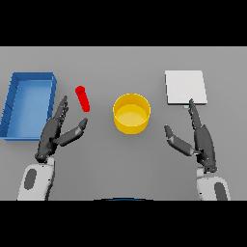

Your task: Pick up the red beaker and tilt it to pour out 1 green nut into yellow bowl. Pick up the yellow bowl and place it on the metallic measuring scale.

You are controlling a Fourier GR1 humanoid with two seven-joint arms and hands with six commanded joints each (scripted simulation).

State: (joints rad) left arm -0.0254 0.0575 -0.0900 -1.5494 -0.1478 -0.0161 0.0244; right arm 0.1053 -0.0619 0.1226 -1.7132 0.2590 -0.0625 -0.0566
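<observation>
At far left, a blue tray (28, 105): rectangular, raised walls, flat floor, its near corner close to the left hand's knuckles. Just right of it, the left hand (54, 132), dark and jointed, fingers straight and spread, thumb angled out toward the centre; open, holding nothing. Above the thumb, apart from it, the red beaker (83, 98): a small, smooth, glossy red cylinder, standing upright, its upper end only seeming to lean left. Between fingertips and beaker, a narrow strip of bare grey table (96, 159).

At centre, the yellow bowl (131, 113): round, upright, straight-walled, matte yellow with a paler floor; nothing seen inside. Well apart from the beaker on one side and the right hand on the other, with open table all round and a wide bare stretch in front.

Right of centre, the right hand (198, 137), fingers straight, thumb spread toward the bowl; open and unladen. Fingertips reaching up to the near edge of the metallic measuring scale (185, 87), a flat, pale grey square plate with crisp corners, top bare. Beyond the scale's right edge, more plain table.
</observation>
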